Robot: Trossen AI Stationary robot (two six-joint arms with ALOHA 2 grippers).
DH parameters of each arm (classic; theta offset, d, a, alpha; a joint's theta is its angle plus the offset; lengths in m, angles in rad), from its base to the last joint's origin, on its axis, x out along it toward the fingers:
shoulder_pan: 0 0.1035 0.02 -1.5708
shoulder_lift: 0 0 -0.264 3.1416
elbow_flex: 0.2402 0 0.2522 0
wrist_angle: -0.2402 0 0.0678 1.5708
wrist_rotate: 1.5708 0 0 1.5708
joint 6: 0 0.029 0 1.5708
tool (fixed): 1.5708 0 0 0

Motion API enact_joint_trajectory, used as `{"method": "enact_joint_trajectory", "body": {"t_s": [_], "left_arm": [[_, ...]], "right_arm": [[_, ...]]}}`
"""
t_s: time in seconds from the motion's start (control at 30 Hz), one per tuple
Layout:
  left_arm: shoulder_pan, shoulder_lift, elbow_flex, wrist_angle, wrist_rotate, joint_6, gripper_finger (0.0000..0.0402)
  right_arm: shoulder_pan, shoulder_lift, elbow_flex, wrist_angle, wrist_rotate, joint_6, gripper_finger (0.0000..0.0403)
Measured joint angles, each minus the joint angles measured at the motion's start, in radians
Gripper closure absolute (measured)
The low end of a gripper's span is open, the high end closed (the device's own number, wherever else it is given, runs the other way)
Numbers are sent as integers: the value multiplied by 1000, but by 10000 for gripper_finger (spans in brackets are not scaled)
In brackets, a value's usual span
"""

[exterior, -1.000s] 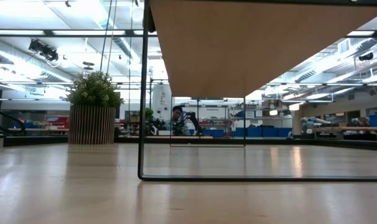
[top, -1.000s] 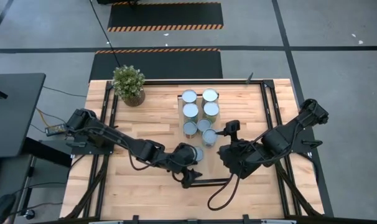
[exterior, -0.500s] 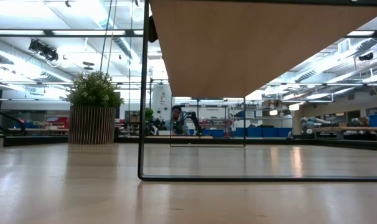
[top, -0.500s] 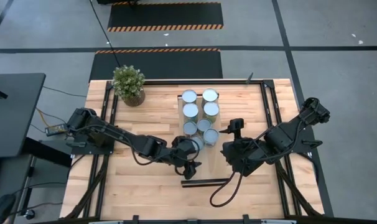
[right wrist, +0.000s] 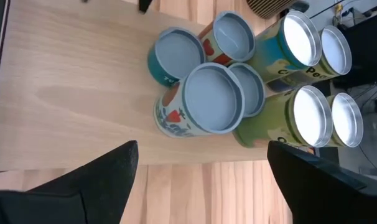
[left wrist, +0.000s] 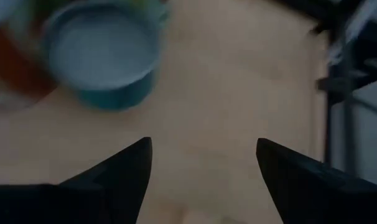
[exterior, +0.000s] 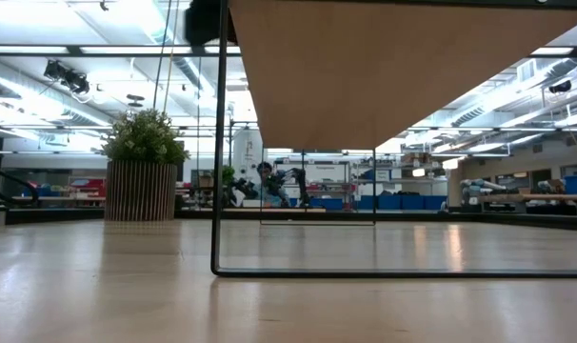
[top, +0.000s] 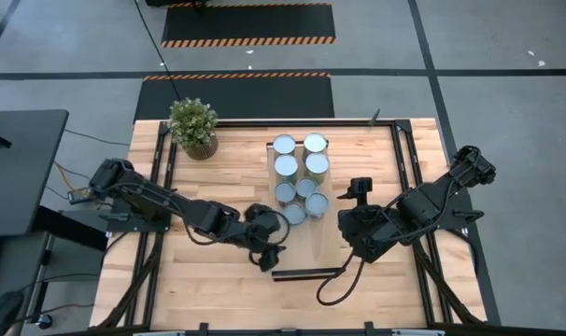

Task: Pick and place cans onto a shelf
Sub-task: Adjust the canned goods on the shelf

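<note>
Eight cans stand upright in a cluster on the far part of the shelf (top: 328,245), a pale raised board; its underside shows in the low view (exterior: 393,67). The nearest is a teal can (top: 293,214), which also shows in the left wrist view (left wrist: 104,53). My left gripper (left wrist: 204,155) is open and empty over the board, near-left of the teal can (top: 267,254). My right gripper (right wrist: 201,155) is open and empty, right of the cluster (top: 356,194). The right wrist view shows the cans (right wrist: 210,99) ahead of its fingers.
A potted green plant (top: 193,126) stands at the table's far left and also shows in the low view (exterior: 144,176). The shelf's thin dark metal frame (exterior: 217,191) stands on the plank tabletop (top: 208,280). A person shows in the room behind (exterior: 265,181).
My left gripper has drawn back toward the table's left edge, away from the cans. The teal can now stands farther toward the far edge than a second ago, close against the cluster. My right gripper has shifted slightly toward the table's right.
</note>
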Motion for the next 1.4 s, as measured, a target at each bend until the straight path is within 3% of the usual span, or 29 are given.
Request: {"method": "enact_joint_trajectory", "body": {"t_s": [0.1, 0.23, 0.7, 1.13, 1.4], "left_arm": [[11, -29, 0, -110, -40, -8, 109], [34, -49, 0, -141, -92, 73, 113], [174, -40, 0, -134, -8, 267, 179], [186, -43, -1, -105, -6, 352, 204], [194, -70, 0, -90, -41, 425, 217]], "right_arm": [[0, 0, 0, 3, 1, 0, 37], [0, 0, 0, 15, 1, 9, 37], [10, 0, 0, 23, -4, 79, 37], [7, -34, -4, -4, -49, 141, 37], [48, -177, -244, 125, 27, 298, 37]]}}
